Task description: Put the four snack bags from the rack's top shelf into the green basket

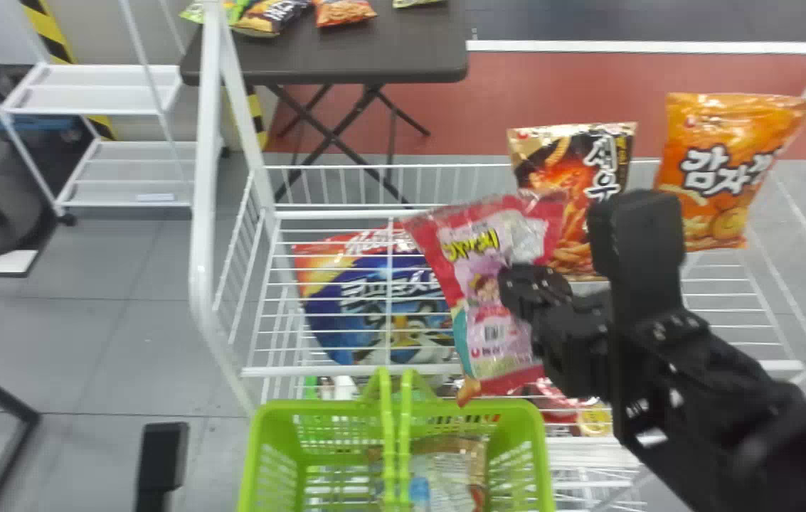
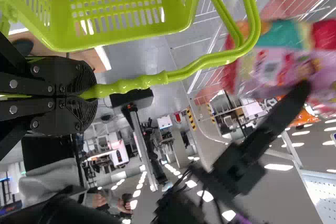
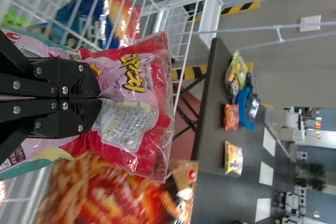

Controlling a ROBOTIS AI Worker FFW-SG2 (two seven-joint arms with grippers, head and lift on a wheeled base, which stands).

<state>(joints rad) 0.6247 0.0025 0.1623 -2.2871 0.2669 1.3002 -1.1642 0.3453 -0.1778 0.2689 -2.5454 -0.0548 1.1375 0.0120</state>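
R gripper (image 1: 514,281) pinches 1 pink bag (image 1: 477,313) nr 1 green basket (image 1: 278,409); L gripper (image 2: 92,96) clamps basket's handle (image 2: 149,80). Behind: 1 dk bag (image 1: 566,192), 1 orange bag (image 1: 712,178).

head cam: above/behind r gripper (image 1: 516,281), facing fwd + down. l wrist cam: l of r gripper, nr basket (image 1: 253,459), looking across. r wrist cam: close behind r gripper, shares table (image 1: 417,57) w/ head.

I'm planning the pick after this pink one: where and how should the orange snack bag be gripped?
Probably by its flat top edge, from above, one finger in front, one behind: the orange snack bag faces the robot, its top edge reaching past the back rail in the head view, and its middle looks plumper.
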